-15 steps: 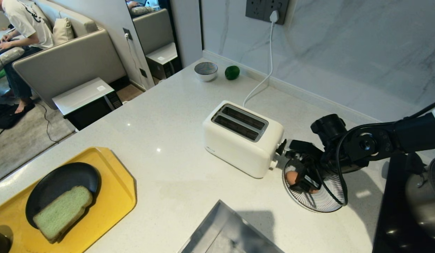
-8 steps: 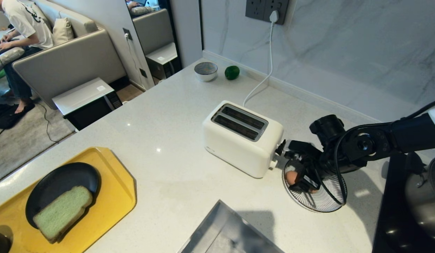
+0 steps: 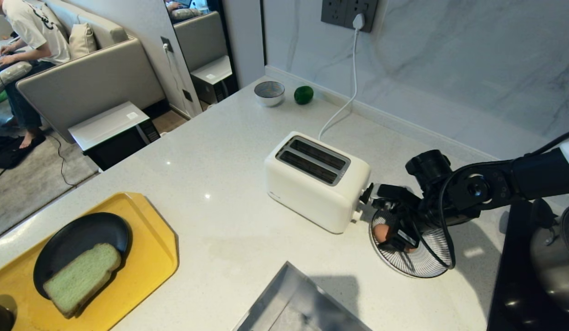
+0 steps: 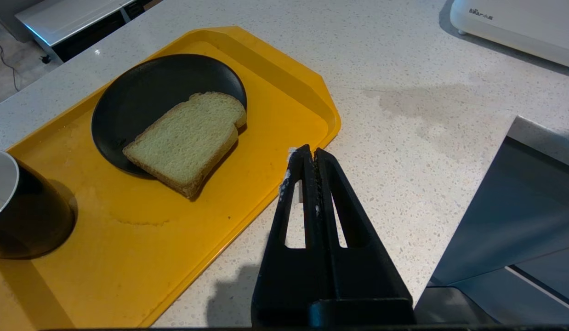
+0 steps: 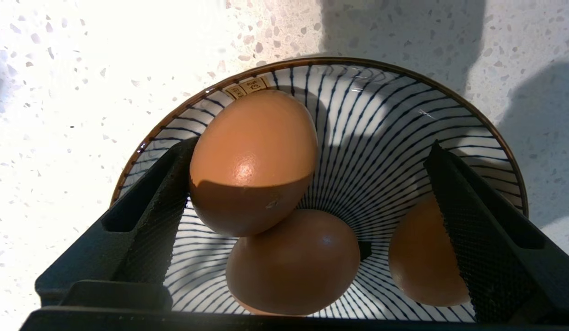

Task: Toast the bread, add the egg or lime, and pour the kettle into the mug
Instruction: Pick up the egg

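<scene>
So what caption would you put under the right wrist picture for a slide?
Open right gripper lowered into a striped bowl holding three brown eggs, fingers either side of them.

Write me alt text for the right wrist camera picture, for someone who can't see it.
The right gripper hangs with its black jaws open wide over a white bowl with dark radiating stripes, which holds three brown eggs. One egg rests on top of another, and the third lies partly hidden behind one jaw. The bowl sits on a speckled white counter.
</scene>
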### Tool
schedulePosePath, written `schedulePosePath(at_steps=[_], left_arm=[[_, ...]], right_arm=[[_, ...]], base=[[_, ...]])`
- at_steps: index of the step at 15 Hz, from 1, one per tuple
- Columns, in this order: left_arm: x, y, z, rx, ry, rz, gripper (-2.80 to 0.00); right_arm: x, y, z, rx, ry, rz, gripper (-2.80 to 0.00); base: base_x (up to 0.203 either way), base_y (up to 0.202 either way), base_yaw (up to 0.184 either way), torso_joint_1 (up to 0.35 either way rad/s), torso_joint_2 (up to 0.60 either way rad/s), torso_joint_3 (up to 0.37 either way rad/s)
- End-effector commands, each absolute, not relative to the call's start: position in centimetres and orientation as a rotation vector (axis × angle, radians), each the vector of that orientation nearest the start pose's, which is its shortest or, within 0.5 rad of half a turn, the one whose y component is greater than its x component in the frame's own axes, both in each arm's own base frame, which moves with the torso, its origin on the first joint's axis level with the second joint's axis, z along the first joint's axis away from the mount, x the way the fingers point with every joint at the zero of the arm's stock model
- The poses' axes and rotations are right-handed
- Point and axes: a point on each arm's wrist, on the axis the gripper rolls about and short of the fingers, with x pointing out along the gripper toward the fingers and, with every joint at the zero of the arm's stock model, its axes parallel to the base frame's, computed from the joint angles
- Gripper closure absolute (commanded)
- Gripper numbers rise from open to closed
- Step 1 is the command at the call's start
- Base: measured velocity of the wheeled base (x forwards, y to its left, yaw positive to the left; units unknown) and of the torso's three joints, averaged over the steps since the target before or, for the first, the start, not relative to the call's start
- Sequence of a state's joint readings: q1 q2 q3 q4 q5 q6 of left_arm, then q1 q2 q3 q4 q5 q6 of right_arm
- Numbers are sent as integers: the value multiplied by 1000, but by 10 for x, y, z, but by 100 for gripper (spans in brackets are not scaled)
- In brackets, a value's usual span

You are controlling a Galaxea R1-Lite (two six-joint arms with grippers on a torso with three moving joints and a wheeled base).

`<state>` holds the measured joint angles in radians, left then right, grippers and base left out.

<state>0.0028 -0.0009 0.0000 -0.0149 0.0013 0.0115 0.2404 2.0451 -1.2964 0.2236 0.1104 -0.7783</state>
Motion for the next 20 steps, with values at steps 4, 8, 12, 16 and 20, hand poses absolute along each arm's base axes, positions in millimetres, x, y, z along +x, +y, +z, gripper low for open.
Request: schedulePosePath(at_steps=[4, 8, 12, 16, 20], left_arm=[[-23, 0, 77, 12, -15, 5, 0], [-23, 0, 77, 12, -15, 5, 0], [-23, 0, 77, 12, -15, 5, 0], [-23, 0, 77, 11, -15, 5, 0], [-23, 0, 77, 12, -15, 5, 0]], right_arm=[[361, 88, 120, -805, 768, 756, -280], [360, 88, 118, -800, 768, 768, -280], [361, 85, 116, -806, 772, 771, -280], [363, 83, 116, -805, 772, 767, 0], [364, 79, 116, -819, 756, 784, 0]], base=[[0, 0, 0, 0, 0, 0], [0, 0, 0, 0, 0, 0], [0, 0, 0, 0, 0, 0], [0, 0, 0, 0, 0, 0], [0, 0, 0, 0, 0, 0]])
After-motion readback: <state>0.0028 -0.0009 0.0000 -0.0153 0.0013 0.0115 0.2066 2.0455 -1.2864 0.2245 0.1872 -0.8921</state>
